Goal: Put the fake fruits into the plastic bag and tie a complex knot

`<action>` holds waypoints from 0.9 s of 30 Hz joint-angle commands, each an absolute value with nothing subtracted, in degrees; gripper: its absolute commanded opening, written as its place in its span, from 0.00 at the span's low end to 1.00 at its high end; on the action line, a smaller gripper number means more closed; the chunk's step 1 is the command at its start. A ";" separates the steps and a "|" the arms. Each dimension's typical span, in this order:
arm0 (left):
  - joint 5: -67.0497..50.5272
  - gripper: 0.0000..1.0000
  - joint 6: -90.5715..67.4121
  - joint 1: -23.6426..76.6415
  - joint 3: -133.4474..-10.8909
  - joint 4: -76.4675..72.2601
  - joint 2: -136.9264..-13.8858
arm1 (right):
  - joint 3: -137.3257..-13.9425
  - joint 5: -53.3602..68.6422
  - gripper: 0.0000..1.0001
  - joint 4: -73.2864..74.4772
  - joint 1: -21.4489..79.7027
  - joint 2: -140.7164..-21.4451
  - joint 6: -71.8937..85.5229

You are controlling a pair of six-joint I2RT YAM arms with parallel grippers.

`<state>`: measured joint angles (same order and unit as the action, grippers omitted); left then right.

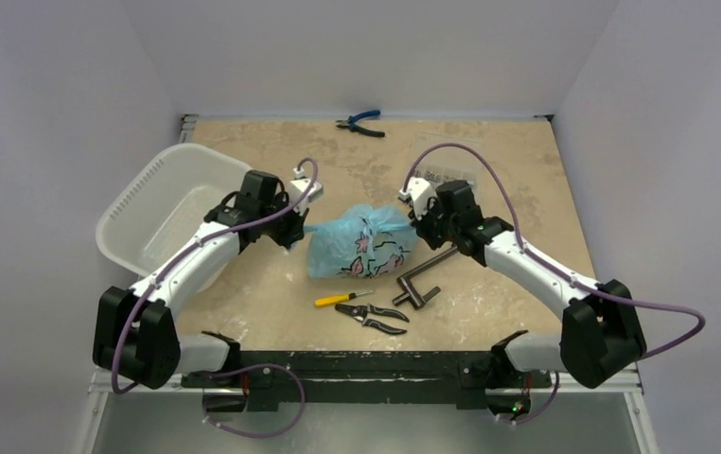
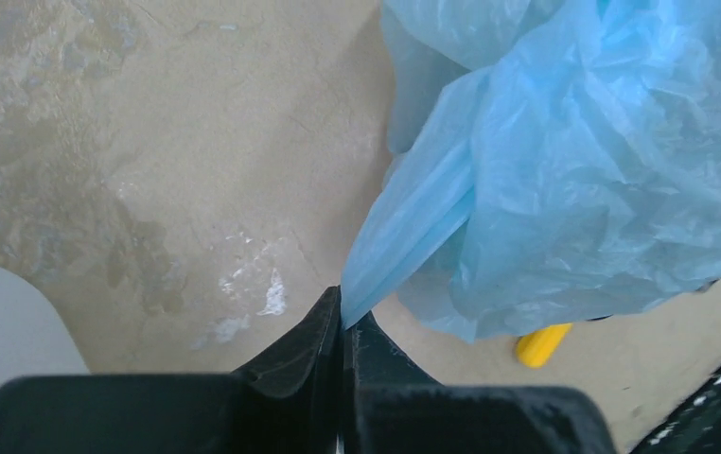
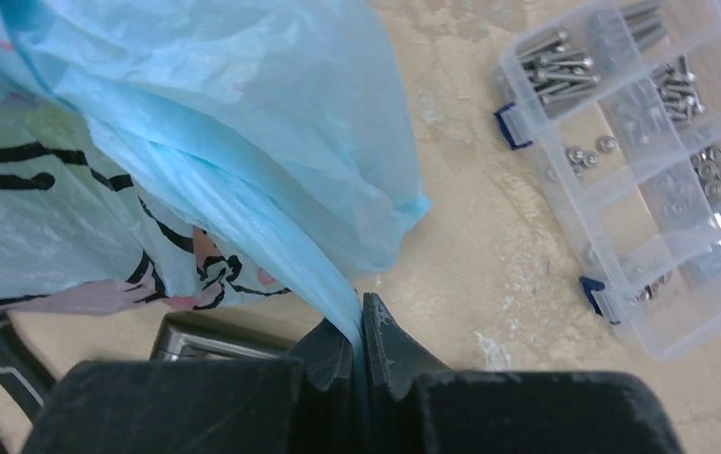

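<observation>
Got the bag [image 1: 361, 241] sat just right of the tub [image 1: 163, 213], fruit presumably inside, can't see any. Clamped tight on a stretched corner with left gripper [image 2: 342, 320] and right gripper [image 3: 358, 323] alike. Probably best: keep tension even, cross corners slowly, avoid ripping thin film.

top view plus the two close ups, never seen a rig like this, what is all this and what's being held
Two white robot arms, left arm and right arm, are bolted at the table's near edge. The wide picture comes from a camera above them; each close-up comes from a camera on one wrist. Between them lies a light-blue plastic bag. Each arm's jaws are shut on a stretched strip of it. Around it: a white tub, blue pliers, a screwdriver, black pliers, a metal crank and a box of screws.
</observation>
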<state>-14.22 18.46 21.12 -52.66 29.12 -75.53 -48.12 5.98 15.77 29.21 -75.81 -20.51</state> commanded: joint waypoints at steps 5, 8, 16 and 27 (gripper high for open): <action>-15.20 0.00 0.45 14.50 -51.60 29.36 -74.76 | -47.16 -4.84 0.00 20.88 16.77 -74.42 -12.36; -14.44 0.00 -1.57 14.48 -51.03 29.80 -79.40 | -44.05 -5.62 0.00 18.47 16.75 -76.15 -14.68; -12.18 0.00 15.01 16.02 -55.94 32.16 -74.02 | -48.25 -5.05 0.00 20.62 14.10 -72.63 -25.43; -11.35 0.00 24.15 19.95 -52.63 31.06 -75.10 | -45.10 -0.16 0.00 20.66 13.53 -75.44 -30.08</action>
